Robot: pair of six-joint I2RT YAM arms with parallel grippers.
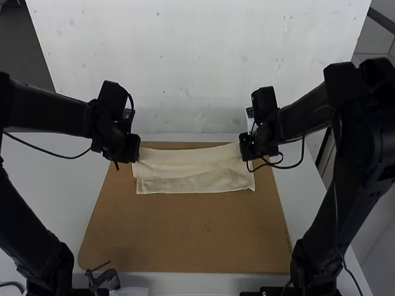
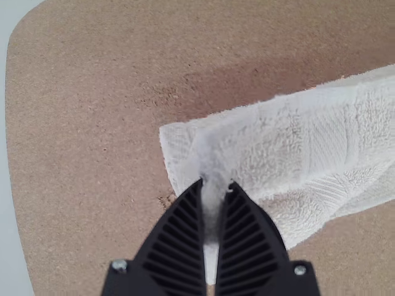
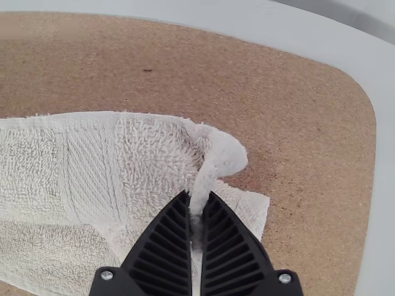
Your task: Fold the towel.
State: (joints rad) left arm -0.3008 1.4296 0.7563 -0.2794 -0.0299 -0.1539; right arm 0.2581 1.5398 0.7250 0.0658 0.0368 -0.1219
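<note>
Towel (image 1: 188, 164): lying across frame ctr, partly doubled, on brn board (image 1: 185, 231).
L gripper (image 1: 132, 154): ctr-left, pinching one towel end.
R gripper (image 1: 248, 150): ctr-right, pinching opp. end.

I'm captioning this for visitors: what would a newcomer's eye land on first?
Probably the bulky dark left arm and right arm, framing the high view from either side. Next, the pale towel between them, lying across the far part of the brown board. Closer up, the left gripper and right gripper each pinch one end of it.
</note>
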